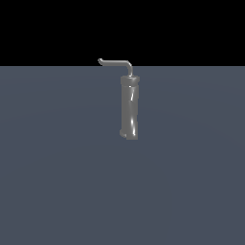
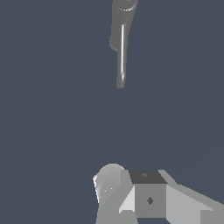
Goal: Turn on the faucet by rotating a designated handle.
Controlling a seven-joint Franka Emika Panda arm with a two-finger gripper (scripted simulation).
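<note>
Here, the tall glossy grey metallic faucet column (image 1: 129,107) stands upright on a flat slate-blue surface (image 1: 57,182), a little toward the exterior view's right of centre. Its body is slightly wavy rather than a true cylinder, with soft bulges near the top and foot and pale vertical streaks of reflected light running down its polished skin. From the column's top end rises the thin light-grey metal handle rod (image 1: 116,62), bent in an L: a short upright stem curves over into a level arm that reaches toward the exterior view's left and ends in a small hooked tip. The rod is far slimmer than the column and has a duller sheen.

The surface is smooth, matte and uniform, without seams or marks. Behind it, the background is plain black, meeting the surface in a straight horizontal line just below the handle's arm.

In the wrist view, the faucet (image 2: 121,26) appears as a foreshortened grey shape with the handle (image 2: 121,61) as a bright narrow strip along it. The pale grey, blocky, faceted gripper (image 2: 131,197) shows only partly at the frame edge, well apart from the faucet and holding nothing that can be seen; whether its jaws are spread or closed cannot be told.
</note>
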